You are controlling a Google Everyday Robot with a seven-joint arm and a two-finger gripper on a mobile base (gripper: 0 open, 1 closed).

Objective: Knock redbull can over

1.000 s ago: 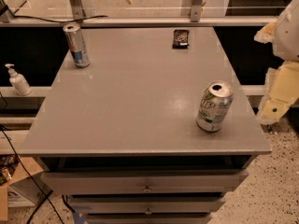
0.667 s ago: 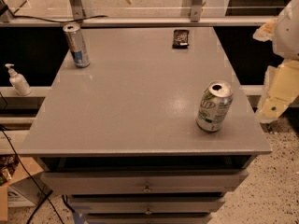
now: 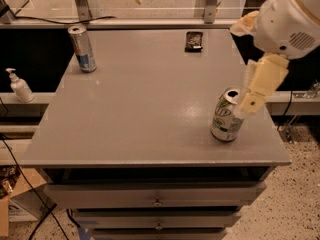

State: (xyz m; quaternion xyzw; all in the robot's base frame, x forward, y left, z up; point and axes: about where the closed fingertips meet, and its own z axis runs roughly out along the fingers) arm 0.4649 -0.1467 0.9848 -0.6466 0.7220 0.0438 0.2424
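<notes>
The redbull can [image 3: 82,49] is slim and silver with a blue lower part. It stands upright at the far left corner of the grey table [image 3: 140,109]. My gripper [image 3: 250,103] hangs from the white arm at the right side of the table. It is right next to the top of the wider white-and-green soda can [image 3: 226,116], far from the redbull can.
A small black object [image 3: 193,40] lies near the table's far edge. A soap dispenser [image 3: 20,86] stands on a lower shelf to the left. Drawers [image 3: 157,199] sit under the tabletop. A metal frame and rail [image 3: 150,21] run behind the table.
The arm and gripper have moved left from beyond the table's right edge to just beside the white-and-green can. Both cans stand where they were.
</notes>
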